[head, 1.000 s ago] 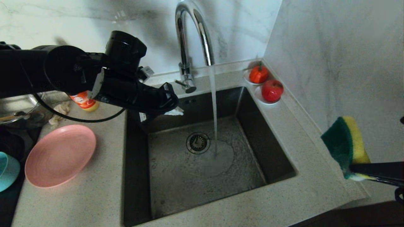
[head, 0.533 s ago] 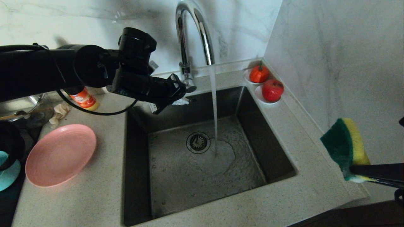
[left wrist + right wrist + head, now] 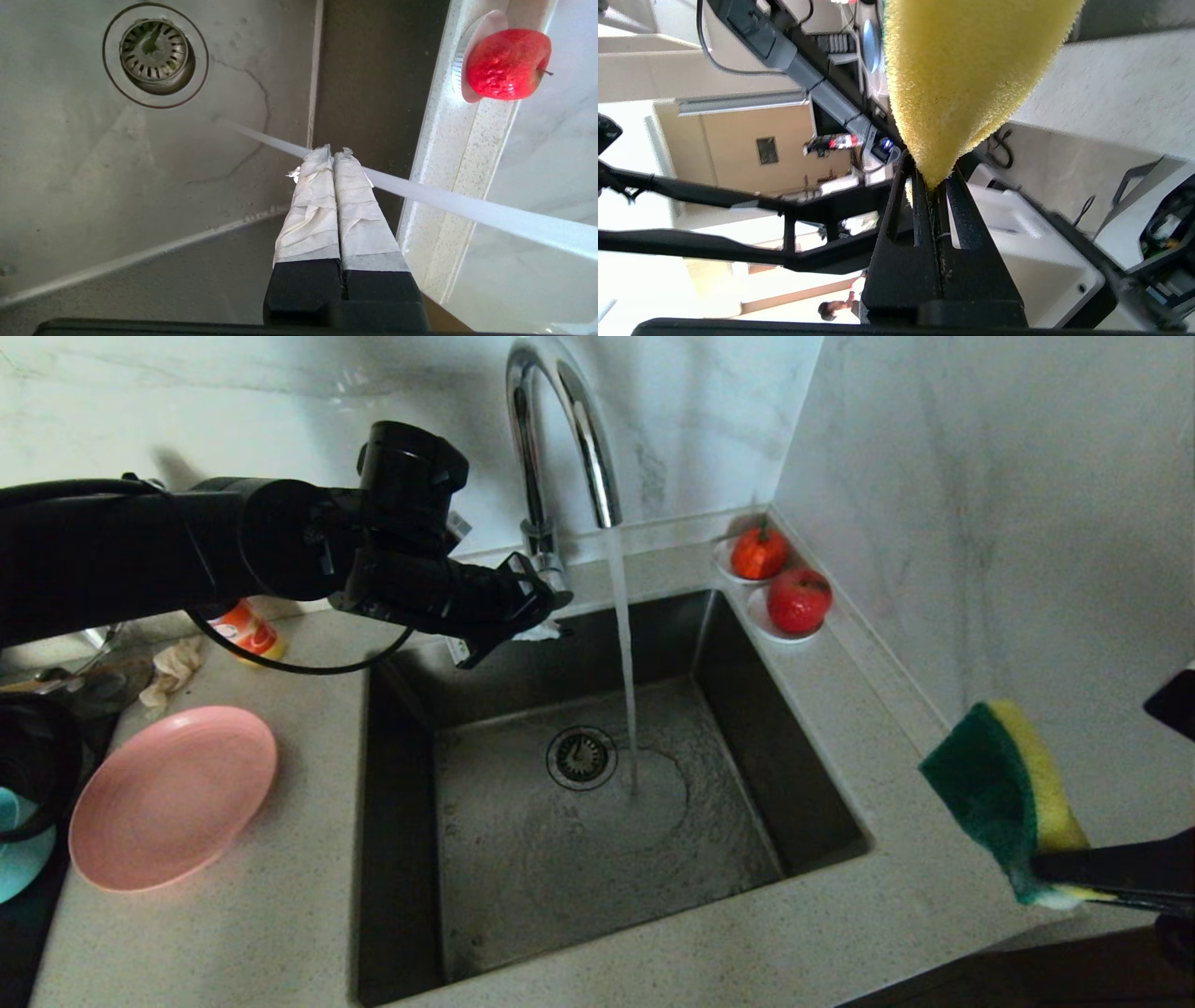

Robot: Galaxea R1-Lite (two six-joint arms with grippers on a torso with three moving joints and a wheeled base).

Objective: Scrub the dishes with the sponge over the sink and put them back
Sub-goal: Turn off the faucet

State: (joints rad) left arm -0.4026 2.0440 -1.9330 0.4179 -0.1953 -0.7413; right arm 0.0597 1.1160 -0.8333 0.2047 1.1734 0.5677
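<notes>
Left claw (image 3: pixel 333 156) pressed together, empty, above the sink (image 3: pixel 392 859); right claw (image 3: pixel 930 184) pinching the sponge (image 3: pixel 999 798) at right.

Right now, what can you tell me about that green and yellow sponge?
The sponge is a rectangular block of two layers: soft, porous yellow foam on one face and a dark green scouring pad on the other. It stands upright and slightly tilted in the air, off to the right of the sink and beyond the counter's edge, touching nothing but the right gripper, whose black fingers pinch its lower end so hard that the foam narrows to a wedge. The running water does not reach it.
</notes>
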